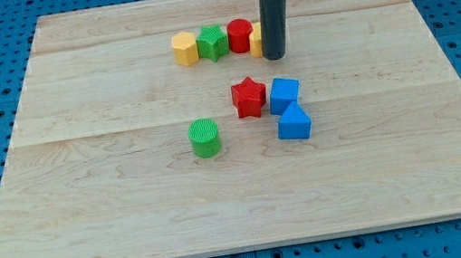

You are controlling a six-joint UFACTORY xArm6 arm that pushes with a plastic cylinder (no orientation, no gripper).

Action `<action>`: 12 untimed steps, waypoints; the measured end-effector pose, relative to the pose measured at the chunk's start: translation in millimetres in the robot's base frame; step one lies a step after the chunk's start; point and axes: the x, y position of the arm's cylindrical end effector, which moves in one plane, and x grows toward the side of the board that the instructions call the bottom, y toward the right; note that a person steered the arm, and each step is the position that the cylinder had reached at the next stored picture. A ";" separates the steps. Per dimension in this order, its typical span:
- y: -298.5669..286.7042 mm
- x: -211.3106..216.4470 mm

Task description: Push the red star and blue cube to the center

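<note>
The red star (249,97) lies on the wooden board near its middle. The blue cube (284,94) touches it on the view's right. A second blue block (294,123), wedge-like in shape, sits just below the cube. My tip (273,55) rests on the board above the cube, a short gap away from it and from the star.
A row of blocks lies toward the view's top: a yellow hexagon (186,49), a green star (212,42), a red cylinder (239,35) and a yellow block (256,41) mostly hidden behind my rod. A green cylinder (204,137) stands left of the star. The board (88,214) lies on a blue pegboard.
</note>
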 end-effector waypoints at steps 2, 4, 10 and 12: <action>9.1 -15.0; 29.6 7.2; -26.5 100.3; -54.7 100.3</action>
